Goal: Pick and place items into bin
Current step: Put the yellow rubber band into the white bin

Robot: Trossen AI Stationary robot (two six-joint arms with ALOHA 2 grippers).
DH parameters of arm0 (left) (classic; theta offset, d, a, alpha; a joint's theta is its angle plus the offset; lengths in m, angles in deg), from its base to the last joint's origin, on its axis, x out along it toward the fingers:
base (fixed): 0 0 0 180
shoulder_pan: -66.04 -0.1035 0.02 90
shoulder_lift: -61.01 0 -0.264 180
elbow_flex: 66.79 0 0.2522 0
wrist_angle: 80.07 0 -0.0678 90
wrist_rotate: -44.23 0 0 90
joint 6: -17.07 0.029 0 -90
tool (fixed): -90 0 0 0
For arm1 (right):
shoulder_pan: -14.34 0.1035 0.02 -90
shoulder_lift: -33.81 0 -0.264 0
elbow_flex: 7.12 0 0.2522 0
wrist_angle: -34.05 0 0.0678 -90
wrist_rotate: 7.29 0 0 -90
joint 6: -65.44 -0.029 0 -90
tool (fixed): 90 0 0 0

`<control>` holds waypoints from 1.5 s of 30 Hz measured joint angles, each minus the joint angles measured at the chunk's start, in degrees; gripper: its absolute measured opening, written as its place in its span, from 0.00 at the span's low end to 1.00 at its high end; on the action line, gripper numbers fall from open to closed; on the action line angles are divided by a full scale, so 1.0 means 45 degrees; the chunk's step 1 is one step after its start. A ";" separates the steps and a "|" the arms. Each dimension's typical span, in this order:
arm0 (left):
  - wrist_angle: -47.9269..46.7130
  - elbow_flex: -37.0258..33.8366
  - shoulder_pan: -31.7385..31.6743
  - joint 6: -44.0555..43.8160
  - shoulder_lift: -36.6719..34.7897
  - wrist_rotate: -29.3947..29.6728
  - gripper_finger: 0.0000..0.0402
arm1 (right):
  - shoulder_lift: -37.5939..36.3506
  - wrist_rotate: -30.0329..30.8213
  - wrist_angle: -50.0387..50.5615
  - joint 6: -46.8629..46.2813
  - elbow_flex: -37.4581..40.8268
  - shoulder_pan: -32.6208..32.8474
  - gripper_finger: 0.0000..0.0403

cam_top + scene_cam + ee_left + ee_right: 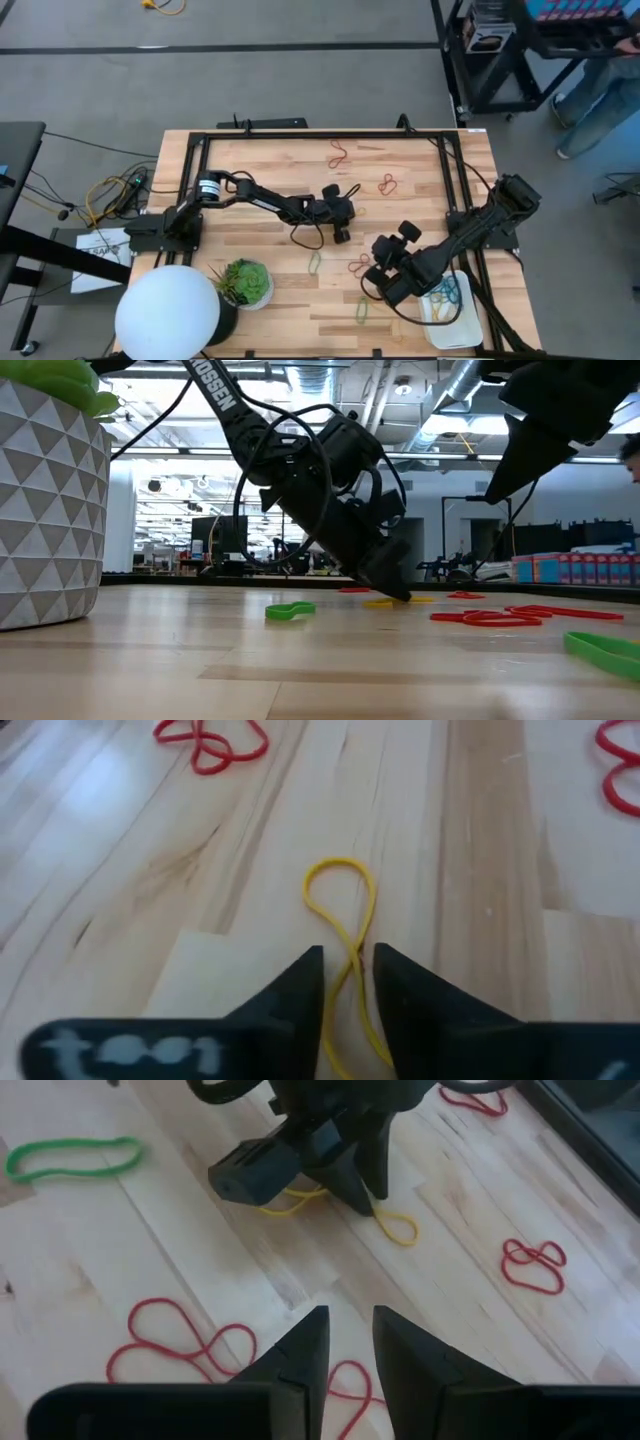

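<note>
Left claw [348, 970] on the table, narrowly parted, straddling a yellow band [342, 935], not yet clenched

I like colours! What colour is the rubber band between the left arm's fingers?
Yellow. The rubber band lies twisted between the left gripper fingers, clearest in the left wrist view.

Left hand [348, 970], fingers narrowly parted astride a twisted yellow band [342, 910] on wooden table [480, 870].

The wooden table [270, 300] stands on a grey floor [250, 80]. A black shelf cart [500, 50] waits nearby. Behind the table is a big room with bright ceiling lights [440, 425] and what may be silver pipes [465, 380] overhead.
</note>
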 joint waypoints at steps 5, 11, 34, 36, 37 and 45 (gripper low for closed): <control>-0.0590 0.0024 0.0007 0.0376 -0.0015 -0.0018 0.02 | 0.0000 -0.0005 -0.0141 -0.0131 0.0000 -0.0016 0.19; -0.0725 -0.0014 0.0034 0.1096 -0.0272 -0.0631 0.00 | 0.0000 -0.1351 -0.1207 -0.0148 0.0000 -0.0062 0.19; -0.4662 -0.0063 0.2480 0.1895 -0.4167 -0.1127 0.00 | 0.0015 -0.1967 -0.5456 0.4388 0.1759 -0.0856 0.26; -0.4630 -0.0063 0.2558 0.1897 -0.4167 -0.1124 0.00 | 0.0015 -0.1970 -0.5691 0.4712 0.1763 -0.0856 0.28; -0.4593 -0.0063 0.2567 0.1894 -0.4172 -0.1127 0.00 | 0.0015 -0.1967 -0.5855 0.4853 0.1758 -0.0856 0.30; -0.4546 -0.0058 0.2586 0.1746 -0.4172 -0.1142 0.00 | 0.0015 -0.1192 -0.6836 0.5776 0.1749 -0.0856 0.44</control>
